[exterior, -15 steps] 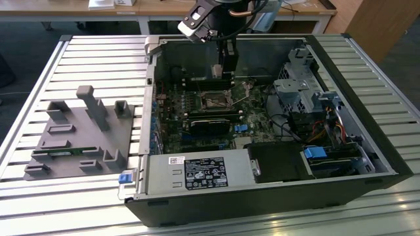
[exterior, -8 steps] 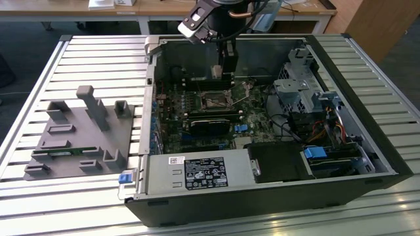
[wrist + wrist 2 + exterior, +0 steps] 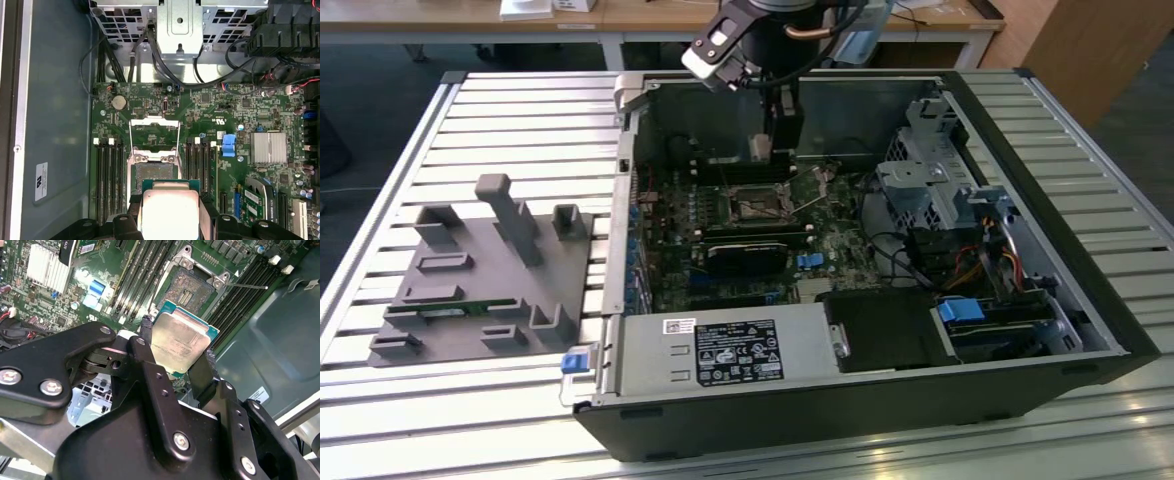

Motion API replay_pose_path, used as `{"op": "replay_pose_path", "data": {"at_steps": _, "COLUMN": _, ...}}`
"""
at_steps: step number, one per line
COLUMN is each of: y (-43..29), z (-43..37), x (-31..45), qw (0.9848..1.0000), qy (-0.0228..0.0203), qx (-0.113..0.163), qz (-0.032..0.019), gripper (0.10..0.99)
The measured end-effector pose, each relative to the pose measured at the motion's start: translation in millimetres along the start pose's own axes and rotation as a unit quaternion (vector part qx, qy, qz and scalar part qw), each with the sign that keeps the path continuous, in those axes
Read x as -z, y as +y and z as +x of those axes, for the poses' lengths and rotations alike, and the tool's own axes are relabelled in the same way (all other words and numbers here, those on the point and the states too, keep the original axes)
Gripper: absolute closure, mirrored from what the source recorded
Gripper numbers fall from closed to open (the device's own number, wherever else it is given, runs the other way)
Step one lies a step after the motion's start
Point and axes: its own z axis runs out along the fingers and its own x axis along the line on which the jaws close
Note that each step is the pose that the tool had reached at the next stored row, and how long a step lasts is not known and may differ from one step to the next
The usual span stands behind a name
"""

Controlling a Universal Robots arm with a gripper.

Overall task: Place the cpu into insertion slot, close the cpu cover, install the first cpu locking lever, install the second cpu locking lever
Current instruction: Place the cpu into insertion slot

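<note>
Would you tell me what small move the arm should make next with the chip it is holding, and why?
Probably ease the cpu down toward the insertion slot, keeping it square. The gripper is shut on the cpu, which hangs above the board; the slot lies bare, and the cpu cover stands open, so nothing seems to block the way.

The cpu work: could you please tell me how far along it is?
Done: the claw is shut on the cpu. In hand: the cpu hangs above the slot, not yet seated. Left: the cover stands open and a lever is swung free.
</note>
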Motion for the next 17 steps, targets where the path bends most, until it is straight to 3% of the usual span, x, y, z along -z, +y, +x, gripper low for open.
{"op": "replay_pose_path", "data": {"at_steps": 17, "y": -0.4, "z": -0.1, "x": -5.4, "qw": 1.0000, "qy": -0.0001, "qx": 0.000, "qz": 0.0022, "gripper": 0.549}}
